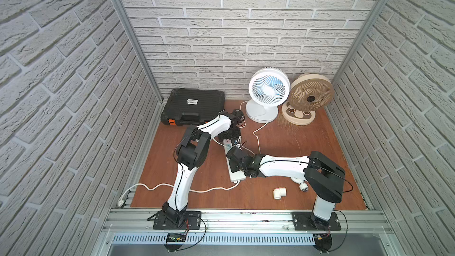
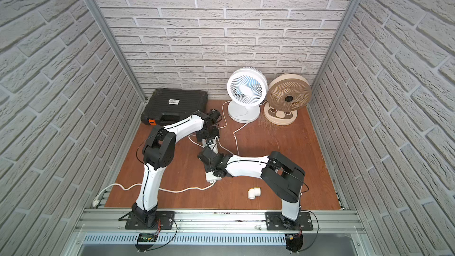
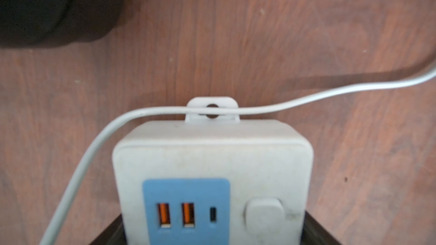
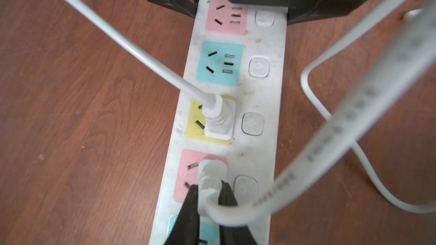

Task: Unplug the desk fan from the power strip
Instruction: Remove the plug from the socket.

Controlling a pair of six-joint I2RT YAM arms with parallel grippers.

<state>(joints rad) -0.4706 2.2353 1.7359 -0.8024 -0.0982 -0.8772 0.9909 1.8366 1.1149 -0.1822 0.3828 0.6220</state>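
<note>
The white power strip [image 4: 259, 95] lies along the middle of the wooden floor, and its near end [image 1: 237, 177] shows in both top views. A white desk fan [image 1: 268, 89] stands at the back. My right gripper [image 4: 208, 189] is shut on a white plug [image 4: 212, 170] seated in a pink socket. Another white plug [image 4: 220, 119] sits in the yellow socket. My left gripper [image 3: 212, 232] is shut on the strip's far end with the blue USB panel [image 3: 186, 208], one dark finger against each side. I cannot trace which cord runs to the fan.
A beige fan [image 1: 310, 94] stands right of the white one. A black tool case [image 1: 194, 105] lies at the back left. A white pipe elbow [image 1: 279, 192] rests near the front. The strip's thick cord [image 1: 211, 189] trails to the front left. Brick walls enclose three sides.
</note>
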